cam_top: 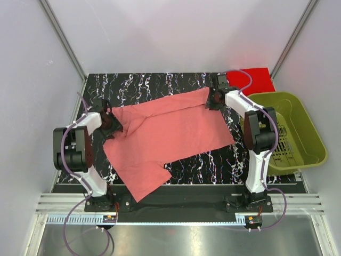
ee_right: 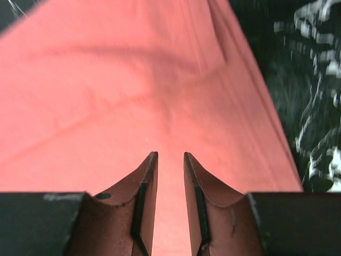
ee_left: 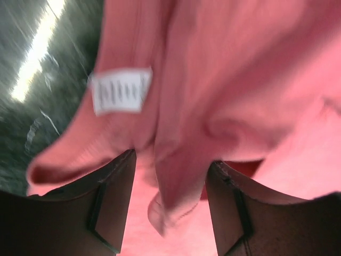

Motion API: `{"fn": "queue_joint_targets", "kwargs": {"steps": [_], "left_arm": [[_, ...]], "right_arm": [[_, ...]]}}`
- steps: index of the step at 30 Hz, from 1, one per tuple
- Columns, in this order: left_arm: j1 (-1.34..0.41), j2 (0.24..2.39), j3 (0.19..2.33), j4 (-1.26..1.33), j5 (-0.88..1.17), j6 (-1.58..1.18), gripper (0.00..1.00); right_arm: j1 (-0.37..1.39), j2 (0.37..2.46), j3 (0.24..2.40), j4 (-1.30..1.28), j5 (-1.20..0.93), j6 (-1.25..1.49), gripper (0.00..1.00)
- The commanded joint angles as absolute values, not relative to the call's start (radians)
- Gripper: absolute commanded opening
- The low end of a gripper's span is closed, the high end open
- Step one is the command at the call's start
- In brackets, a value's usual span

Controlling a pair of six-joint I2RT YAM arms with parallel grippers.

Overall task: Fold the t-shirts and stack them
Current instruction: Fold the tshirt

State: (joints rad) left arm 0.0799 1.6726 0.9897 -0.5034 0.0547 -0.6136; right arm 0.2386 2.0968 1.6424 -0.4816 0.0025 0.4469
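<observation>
The salmon-pink t-shirt [cam_top: 170, 133] lies spread on the black marbled table [cam_top: 160, 81]. My left gripper [cam_top: 110, 122] is at its left edge by the collar. In the left wrist view the jaws [ee_left: 170, 176] stand wide apart, with a loose fold of the shirt [ee_left: 181, 176] and its white label [ee_left: 120, 90] between and beyond them. My right gripper [cam_top: 214, 98] is at the shirt's far right corner. In the right wrist view its fingers [ee_right: 170, 157] are nearly together on the pink cloth [ee_right: 133, 80]. The red t-shirt [cam_top: 251, 80] lies folded at the back right.
An olive-green plastic basket [cam_top: 306, 128] stands on the table's right side, beside my right arm. White walls and metal frame posts enclose the table at the back and sides. The shirt's lower sleeve reaches the near table edge [cam_top: 141, 194].
</observation>
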Motion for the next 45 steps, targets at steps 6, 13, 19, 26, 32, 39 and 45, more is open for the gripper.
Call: {"fn": "queue_joint_targets", "kwargs": {"steps": [6,13,19,26,32,39,45], "left_arm": [[0.106,1.888,1.282,-0.518,-0.075,-0.571,0.58],[0.109,1.911,1.419,-0.586,-0.049,-0.526,0.58],[0.109,1.821,1.459,-0.624,-0.038,-0.473,0.59],[0.075,1.62,1.281,-0.444,-0.009,-0.431,0.62],[0.104,1.724,1.328,-0.483,0.086,-0.459,0.64],[0.109,1.732,1.214,-0.456,0.14,-0.497,0.64],[0.11,1.769,1.172,-0.426,0.15,-0.508,0.57]], "right_arm": [[0.33,1.916,1.393,-0.452,0.173,0.554,0.33],[0.402,1.838,1.233,-0.459,0.29,0.747,0.32],[0.463,1.775,1.16,-0.477,0.348,0.906,0.31],[0.489,1.781,1.216,-0.524,0.437,0.884,0.33],[0.373,1.861,1.437,-0.453,0.243,0.629,0.37],[0.29,2.081,1.747,-0.531,0.1,0.466,0.39],[0.255,2.183,1.876,-0.54,0.23,0.518,0.39]]}}
